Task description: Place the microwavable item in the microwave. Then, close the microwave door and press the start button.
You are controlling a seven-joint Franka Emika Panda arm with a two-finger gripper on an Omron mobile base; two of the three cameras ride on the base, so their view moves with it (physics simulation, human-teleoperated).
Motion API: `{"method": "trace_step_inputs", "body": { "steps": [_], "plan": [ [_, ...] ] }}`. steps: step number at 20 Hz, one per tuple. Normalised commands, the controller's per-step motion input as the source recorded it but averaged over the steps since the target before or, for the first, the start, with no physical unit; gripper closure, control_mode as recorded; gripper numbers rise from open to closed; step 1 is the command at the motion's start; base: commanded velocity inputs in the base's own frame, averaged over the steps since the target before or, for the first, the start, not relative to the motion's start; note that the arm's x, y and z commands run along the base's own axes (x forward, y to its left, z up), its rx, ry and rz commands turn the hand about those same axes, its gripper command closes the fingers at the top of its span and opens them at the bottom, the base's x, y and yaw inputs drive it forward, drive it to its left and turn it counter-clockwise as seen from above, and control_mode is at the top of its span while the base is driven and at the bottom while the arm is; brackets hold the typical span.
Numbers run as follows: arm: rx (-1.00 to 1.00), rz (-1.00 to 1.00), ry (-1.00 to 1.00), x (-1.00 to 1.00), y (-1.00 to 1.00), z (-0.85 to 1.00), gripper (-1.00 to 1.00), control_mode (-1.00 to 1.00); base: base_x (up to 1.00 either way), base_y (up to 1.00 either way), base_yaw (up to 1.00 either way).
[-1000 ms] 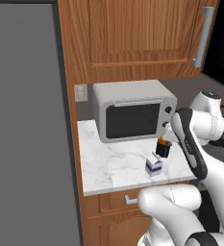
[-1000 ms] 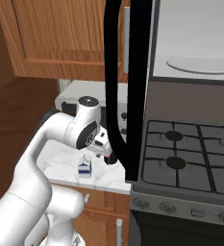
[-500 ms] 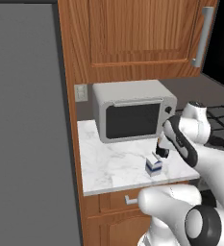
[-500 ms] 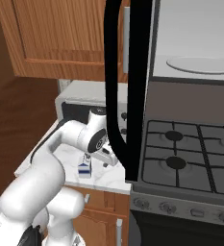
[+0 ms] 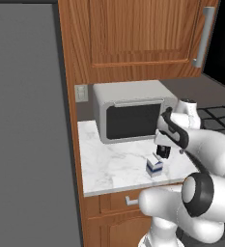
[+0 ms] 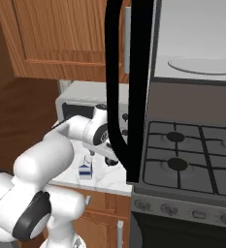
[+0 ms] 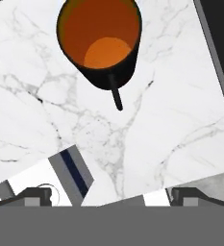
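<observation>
Now the gripper [image 7: 108,194] hangs over veined white marble counter [image 7: 180,120], jaws spread wide and empty. Below stands the cup [image 7: 100,41] — a round black cylinder, glossy orange inside — upright near the boxy white-and-blue carton [image 7: 60,175]. Since a second ago, the arm has dropped lower — the microwave door [image 6: 129,87] stays closed.

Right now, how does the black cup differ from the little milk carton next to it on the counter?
The cup is round, black outside and orange inside, with an open top; the milk carton is boxy, white with a blue stripe, and closed. In the hand view the cup lies farther ahead than the carton, which sits near one fingertip. Both stand upright on the marble counter, close together but apart.
</observation>
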Motion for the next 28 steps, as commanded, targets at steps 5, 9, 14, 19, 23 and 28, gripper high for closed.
{"method": "trace_step_inputs", "body": {
  "steps": [5,9,14,19,23,28],
  "plan": [
    [-0.03,0.00,0.00,0.27,0.00,-0.21,-1.00,-1.00,0.00,0.00,0.00],
    [-0.03,0.00,-0.02,0.01,0.00,-0.27,-1.00,-1.00,0.00,0.00,0.00],
    [-0.02,0.00,-0.03,0.00,0.00,-0.25,-1.00,-1.00,0.00,0.00,0.00],
    [-0.02,0.00,-0.04,0.00,0.00,-0.15,-1.00,-1.00,0.00,0.00,0.00],
    [-0.01,0.00,-0.05,0.00,0.00,-0.08,-1.00,-1.00,0.00,0.00,0.00],
    [0.00,0.00,-0.08,0.00,-0.10,0.00,-1.00,-1.00,0.00,0.00,0.00]
  ]
}}
